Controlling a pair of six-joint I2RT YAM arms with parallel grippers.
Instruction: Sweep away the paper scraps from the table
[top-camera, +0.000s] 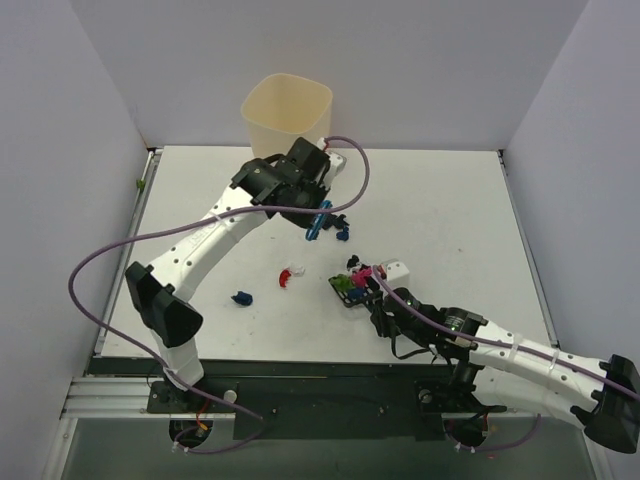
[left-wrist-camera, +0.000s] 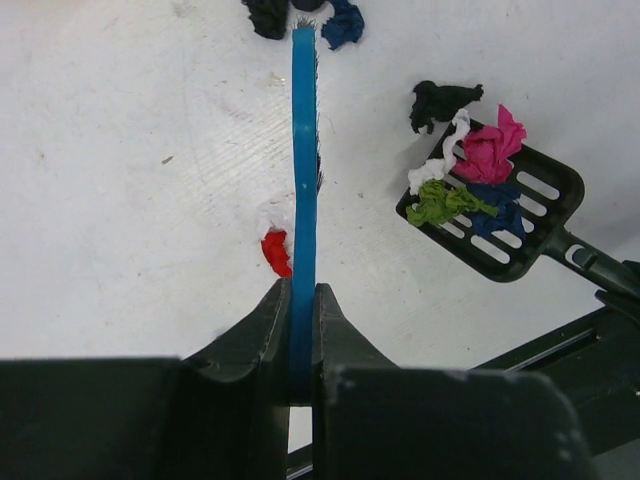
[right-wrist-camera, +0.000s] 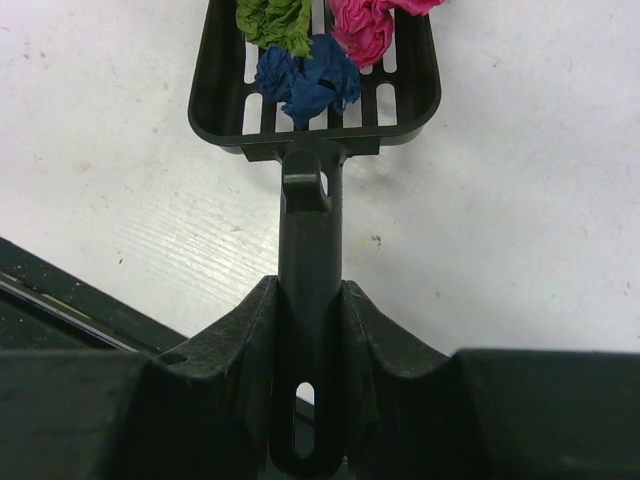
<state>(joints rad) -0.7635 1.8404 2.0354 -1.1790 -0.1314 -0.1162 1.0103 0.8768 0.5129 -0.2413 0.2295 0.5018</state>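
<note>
My left gripper (top-camera: 318, 212) (left-wrist-camera: 300, 290) is shut on a small blue brush (left-wrist-camera: 303, 150), whose bristle end is next to a black scrap (left-wrist-camera: 268, 15) and a blue scrap (left-wrist-camera: 343, 22). A red-and-white scrap (top-camera: 288, 274) (left-wrist-camera: 276, 250) and a blue scrap (top-camera: 241, 298) lie loose on the white table (top-camera: 440, 200). My right gripper (top-camera: 385, 305) (right-wrist-camera: 310, 285) is shut on the handle of the black slotted scoop (top-camera: 348, 288) (right-wrist-camera: 315, 120). The scoop holds green (right-wrist-camera: 275, 22), blue (right-wrist-camera: 308, 80) and magenta (right-wrist-camera: 365, 25) scraps. A black scrap (left-wrist-camera: 440, 100) lies just off its front edge.
A cream plastic bin (top-camera: 287, 115) stands at the table's far edge, behind the left gripper. Pale walls close the left, back and right sides. A small white piece (top-camera: 397, 269) lies on the scoop, at its front edge. A black rail runs along the near edge.
</note>
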